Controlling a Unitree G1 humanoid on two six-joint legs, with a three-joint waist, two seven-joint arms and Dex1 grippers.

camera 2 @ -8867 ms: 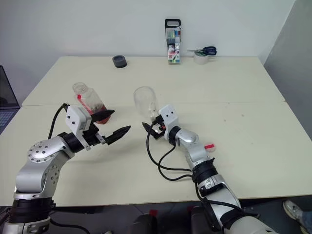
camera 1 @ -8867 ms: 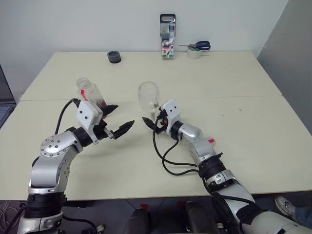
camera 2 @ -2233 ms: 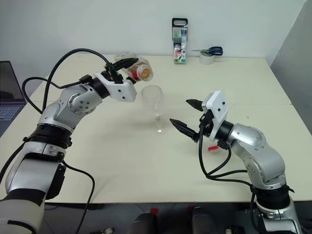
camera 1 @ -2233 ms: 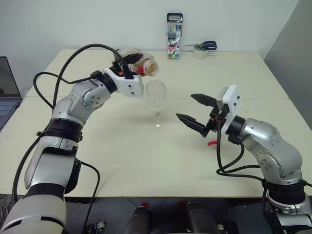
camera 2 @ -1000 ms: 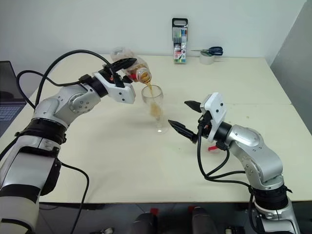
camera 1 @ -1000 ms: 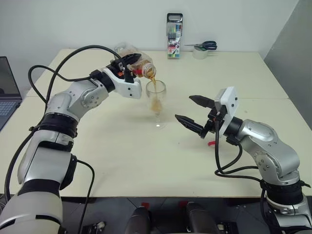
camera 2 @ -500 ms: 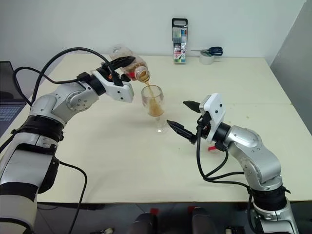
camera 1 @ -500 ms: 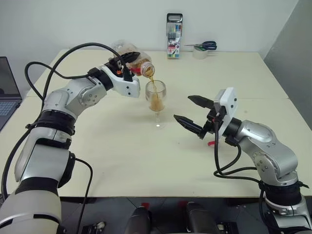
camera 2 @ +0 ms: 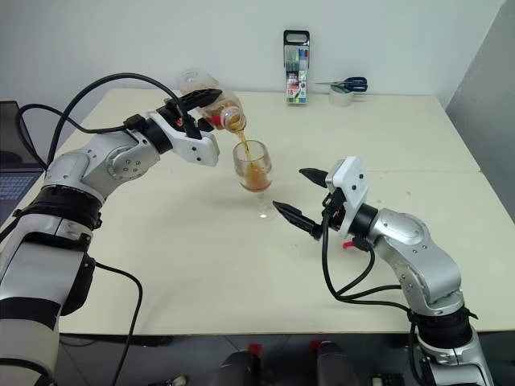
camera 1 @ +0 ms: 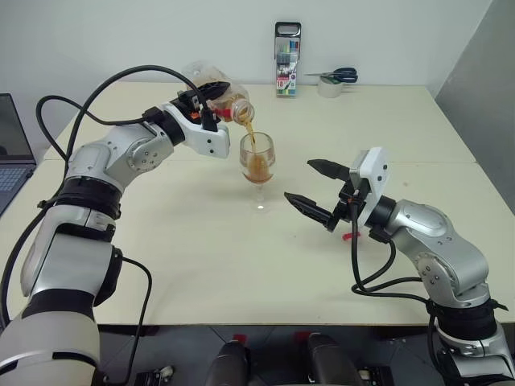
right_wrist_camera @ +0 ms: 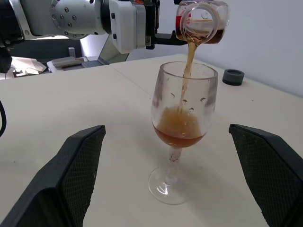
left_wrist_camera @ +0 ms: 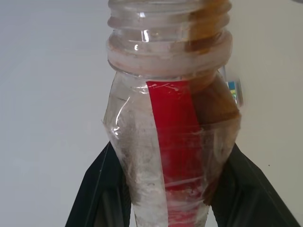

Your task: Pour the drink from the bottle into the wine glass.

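Bottle (camera 1: pixel 219 95) is thin clear plastic, light and getting lighter as it empties, so it'll dent if I squeeze hard. I judge the body by the red label the best hold, and that's where my left jaws (camera 1: pixel 211 90) are clenched on it, one finger each side, per the left wrist view. It's tipped neck-down, cap off, mouth just above the glass (camera 1: pixel 258 165) rim, w/ an amber stream of drink (camera 1: pixel 258 163) running into the bowl.

Glass stands upright mid-desk, nearer the left half, bowl roughly a third to half full. Fragile, top-heavy on a thin stem, prob. slick; best taken at the stem or low on the bowl, not the rim.

My right jaws (camera 2: pixel 302 197) are released wide, pointing at the glass from its right, near but apart. In the right wrist view the glass sits between my two fingers (right_wrist_camera: pixel 75 170), touching neither.
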